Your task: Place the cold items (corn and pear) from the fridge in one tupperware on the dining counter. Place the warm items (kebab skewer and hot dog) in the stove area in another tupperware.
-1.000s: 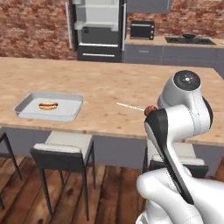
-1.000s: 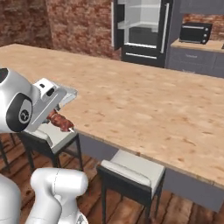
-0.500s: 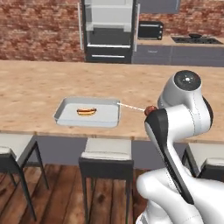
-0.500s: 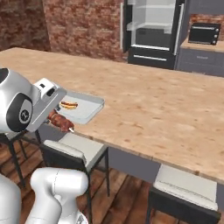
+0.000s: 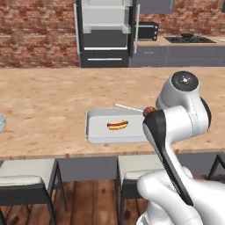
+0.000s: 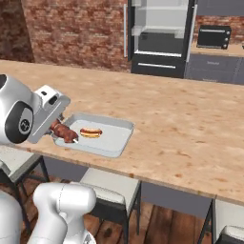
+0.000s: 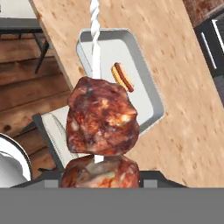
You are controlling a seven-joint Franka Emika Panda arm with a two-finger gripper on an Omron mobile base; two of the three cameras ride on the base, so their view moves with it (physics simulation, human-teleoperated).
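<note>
wooden dining counter, tray with hot dog, tool clamping kebab skewer at tray's near edge

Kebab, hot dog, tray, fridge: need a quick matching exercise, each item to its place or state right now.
Items:
1. kebab
2. hot dog
3. tray
4. fridge

States:
A. stands open at the brick wall
B. lies inside the tray
C. held in the gripper at the tray's near edge
D. sits on the wood counter

Pairs: 1-C, 2-B, 3-D, 4-A
</note>
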